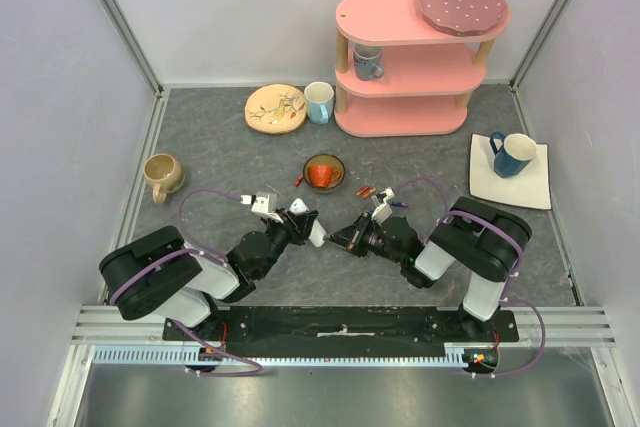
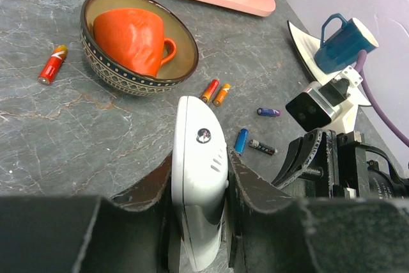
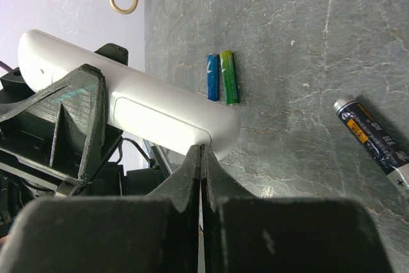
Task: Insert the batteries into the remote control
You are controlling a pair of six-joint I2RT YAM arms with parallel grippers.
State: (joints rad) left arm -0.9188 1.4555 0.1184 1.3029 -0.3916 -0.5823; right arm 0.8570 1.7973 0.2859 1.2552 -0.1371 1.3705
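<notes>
Two black grippers meet above the grey marbled tabletop [image 2: 77, 145], on the arm-base side of a dark patterned ceramic bowl [image 2: 115, 76] that holds an orange mug [image 2: 131, 36]. The left gripper [image 2: 199, 187] pinches a slim white plastic remote control [image 2: 198, 139] across its width, one finger pressed to each long side. The remote control's rounded end points towards the bowl and stops short of it.

The right gripper [image 3: 200, 158] has its fingers pressed flat together with nothing between them. Their tips sit right against the underside of the remote control's rounded end, beside the edge of a closed panel. I cannot tell if they actually touch it.

Small cylindrical batteries lie loose on the tabletop around the bowl:
- A red battery [image 2: 52, 64] lies just left of the bowl.
- Two orange batteries [image 2: 215, 92] lie side by side, just right of the bowl.
- A purple battery [image 2: 268, 112] lies further right of the bowl.
- A blue battery [image 2: 241, 139] and a dark battery [image 2: 262, 148] lie right of the bowl and nearer the arms.

In the right wrist view, a blue cell and a green-yellow cell [image 3: 229, 78] lie touching.
</notes>
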